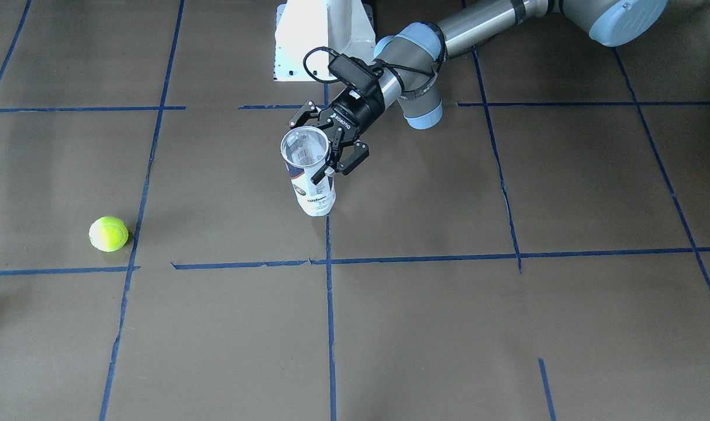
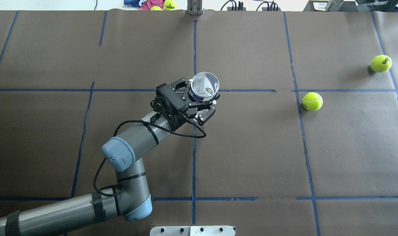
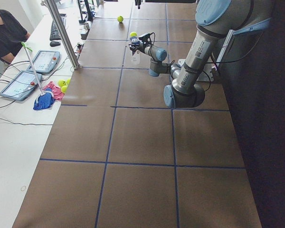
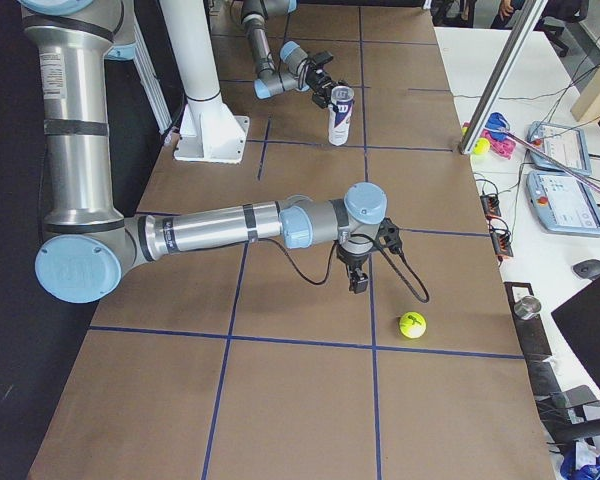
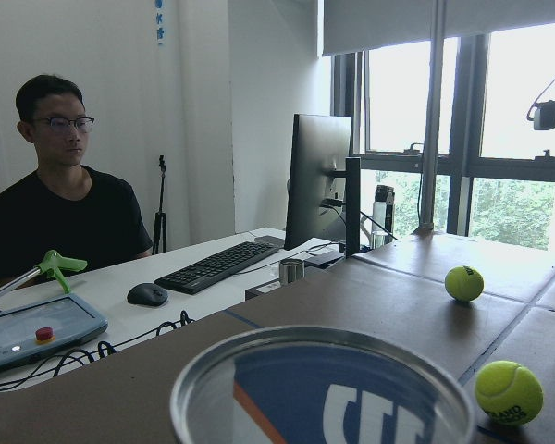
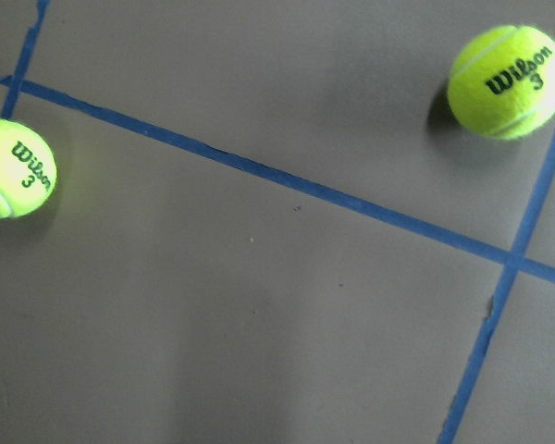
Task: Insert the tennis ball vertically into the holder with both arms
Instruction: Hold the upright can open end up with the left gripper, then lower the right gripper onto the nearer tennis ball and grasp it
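Two-arm step: I judge this to be the fetch. The can is in hand, but no ball is.
Left gripper (image 2: 202,94): its fingers are clamped on the holder (image 1: 314,187) from either side, just below the open rim.
Holder: it stands upright between those fingers with its mouth up and looks empty from overhead. Its base is held clear of the table (image 2: 251,147).
Holding well: keep the can plumb and motionless, squeezing no harder than the thin plastic allows.
Tennis ball (image 2: 312,101): it lies on the table well off to the left gripper's right, near the right gripper (image 4: 358,278) but apart from it.
Right gripper: it points down over the table. It shows only from the side, but it is spread open.
Picking well: centre over the ball and pinch across its middle. Carry it above the rim and release it straight down, since the fit looks close.
Second ball (image 2: 381,63): it lies farther out on the same side.
Writing: the holder's label reads "Wilson". Both balls read "Wilson 3" in the right wrist view. The left gripper's body reads "ROBOTIQ".
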`<state>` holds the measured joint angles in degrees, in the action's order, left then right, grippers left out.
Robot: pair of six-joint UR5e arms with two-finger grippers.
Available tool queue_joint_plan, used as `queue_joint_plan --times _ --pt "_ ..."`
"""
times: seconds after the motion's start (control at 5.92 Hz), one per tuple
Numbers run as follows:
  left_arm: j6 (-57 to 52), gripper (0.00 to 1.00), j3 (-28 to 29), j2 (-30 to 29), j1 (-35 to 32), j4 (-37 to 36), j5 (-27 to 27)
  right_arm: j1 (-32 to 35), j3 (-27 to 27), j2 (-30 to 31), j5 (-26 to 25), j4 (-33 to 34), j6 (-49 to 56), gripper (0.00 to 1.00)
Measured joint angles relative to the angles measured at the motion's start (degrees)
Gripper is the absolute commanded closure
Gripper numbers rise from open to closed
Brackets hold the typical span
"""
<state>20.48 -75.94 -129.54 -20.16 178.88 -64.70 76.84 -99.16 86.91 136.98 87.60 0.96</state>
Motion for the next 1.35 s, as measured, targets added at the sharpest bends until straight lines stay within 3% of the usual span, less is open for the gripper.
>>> queue_joint_plan --times 0.34,0.85,1.35 --pt "-0.06 0.22 0.97 2.01 0.92 3.66 0.09 -6.16 0.18 -6.62 -0.38 -0.08 -11.69 0.0" --pt "-0.09 0.22 2.39 3.28 2.02 7.19 0.24 -12.98 0.4 -12.01 -6.76 -0.15 -27.99 0.0" --pt "0.0 0.2 2.51 2.69 2.65 8.08 1.62 -15.47 0.58 -12.98 -9.13 -0.15 -30.3 0.0"
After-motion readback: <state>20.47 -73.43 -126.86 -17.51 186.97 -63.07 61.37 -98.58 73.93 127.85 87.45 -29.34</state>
